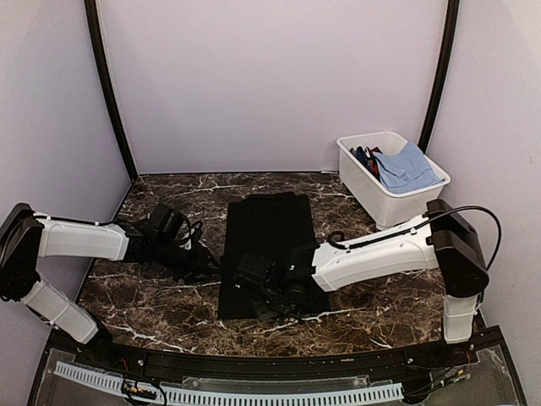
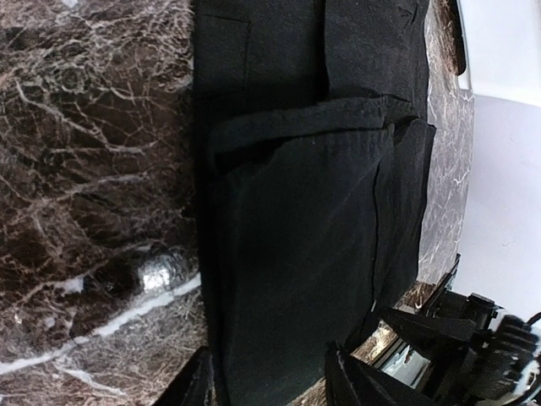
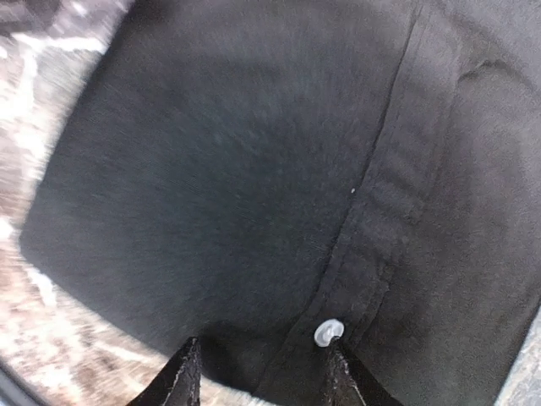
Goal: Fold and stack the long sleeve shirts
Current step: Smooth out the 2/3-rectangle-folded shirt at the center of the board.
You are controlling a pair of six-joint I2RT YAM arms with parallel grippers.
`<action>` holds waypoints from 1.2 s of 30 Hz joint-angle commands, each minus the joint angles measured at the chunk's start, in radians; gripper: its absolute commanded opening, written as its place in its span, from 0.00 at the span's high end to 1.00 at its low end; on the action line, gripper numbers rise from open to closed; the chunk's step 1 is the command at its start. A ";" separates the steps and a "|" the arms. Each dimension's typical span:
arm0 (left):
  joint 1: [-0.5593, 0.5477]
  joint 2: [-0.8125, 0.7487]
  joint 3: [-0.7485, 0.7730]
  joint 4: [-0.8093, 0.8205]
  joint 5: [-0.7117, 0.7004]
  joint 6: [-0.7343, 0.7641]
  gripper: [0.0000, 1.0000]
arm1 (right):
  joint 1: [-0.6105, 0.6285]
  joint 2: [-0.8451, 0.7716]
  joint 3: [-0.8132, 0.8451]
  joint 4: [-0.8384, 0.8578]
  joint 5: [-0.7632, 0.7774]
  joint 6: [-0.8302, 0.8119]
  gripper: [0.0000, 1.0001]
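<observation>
A black shirt (image 1: 266,222) lies in the middle of the dark marble tabletop (image 1: 144,317), folded into a long narrow strip that runs from the near side toward the back wall. The left arm (image 1: 84,239) reaches in low from the side, and the left jaws sit at the strip's left edge, near its front half. In the left wrist view they stand spread, with flat cloth lying between the two fingers (image 2: 348,382) and no fold caught up in them. The right arm (image 1: 380,254) stretches across from the other side, and the right jaws are over the near end of the shirt. They are spread too, poised just above smooth fabric, one finger (image 3: 340,372) right beside a small white button (image 3: 328,331) on the stitched front band. Well off at the far right corner stands a white bin (image 1: 397,205) with a crumpled blue cloth (image 1: 407,167) in it.
</observation>
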State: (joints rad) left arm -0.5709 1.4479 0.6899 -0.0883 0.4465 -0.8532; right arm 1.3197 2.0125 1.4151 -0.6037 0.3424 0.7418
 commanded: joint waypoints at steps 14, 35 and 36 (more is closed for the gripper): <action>-0.034 0.107 0.185 -0.021 -0.117 0.082 0.67 | -0.301 -0.252 -0.185 0.269 -0.105 -0.063 0.59; -0.016 0.188 0.201 -0.084 -0.267 0.121 0.63 | -0.510 -0.139 -0.252 0.353 -0.175 -0.159 0.66; -0.015 0.202 0.203 -0.074 -0.259 0.121 0.62 | -0.512 -0.132 -0.252 0.357 -0.180 -0.159 0.66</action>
State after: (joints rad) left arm -0.5957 1.6253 0.8986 -0.1738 0.1886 -0.7513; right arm 0.8291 1.8561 1.1454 -0.2886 0.1802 0.6010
